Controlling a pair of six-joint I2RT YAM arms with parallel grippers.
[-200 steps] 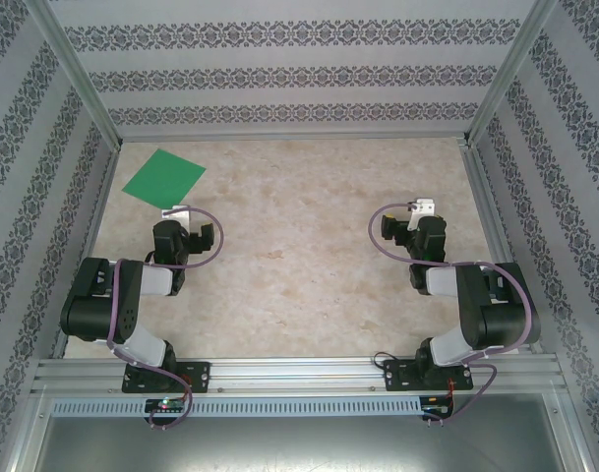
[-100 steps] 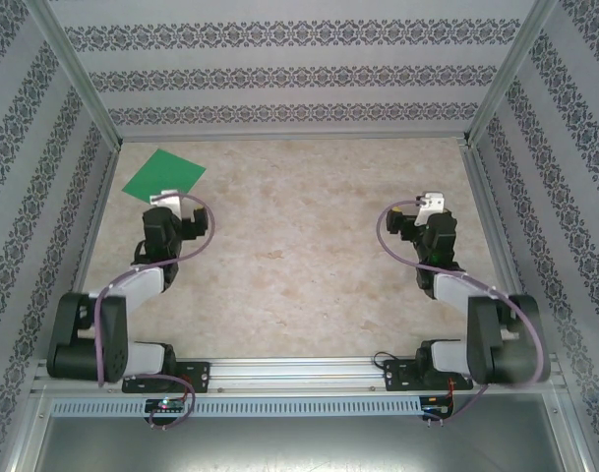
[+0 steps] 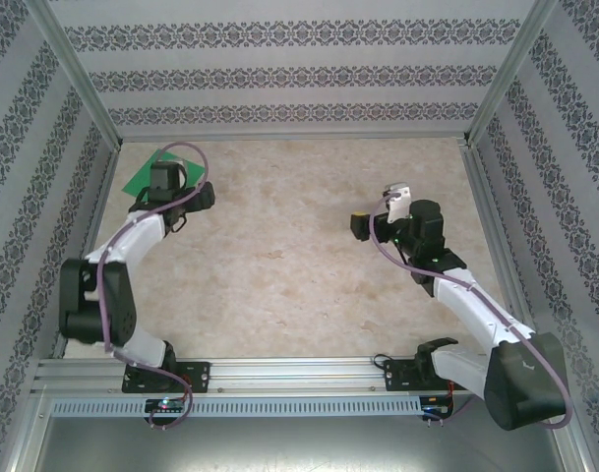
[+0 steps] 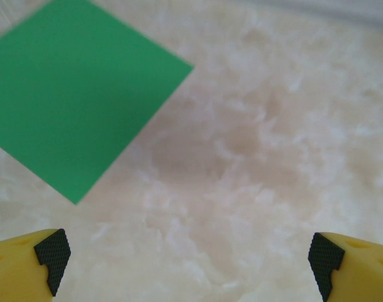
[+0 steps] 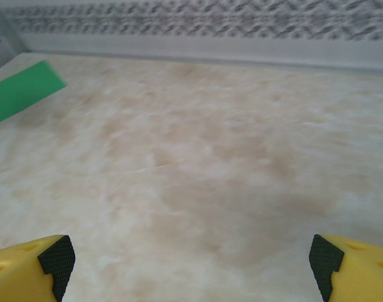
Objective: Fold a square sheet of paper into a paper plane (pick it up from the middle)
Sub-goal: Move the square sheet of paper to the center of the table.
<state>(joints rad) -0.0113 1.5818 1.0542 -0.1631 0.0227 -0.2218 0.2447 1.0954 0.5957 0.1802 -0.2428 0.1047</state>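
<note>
The square sheet of paper (image 4: 78, 100) lies flat and uncreased on the bench (image 3: 299, 246). The left pincer (image 4: 190, 258) hovers near it, wide; the right pincer (image 5: 190, 258), also wide, is well apart from it. Every fold is yet to do.

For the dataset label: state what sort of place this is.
Likely a lab robot test cell: an aluminium frame boxes in a marble-patterned table, patterned panels wall it, and the left arm and right arm are bolted to a rail at its near edge.
</note>
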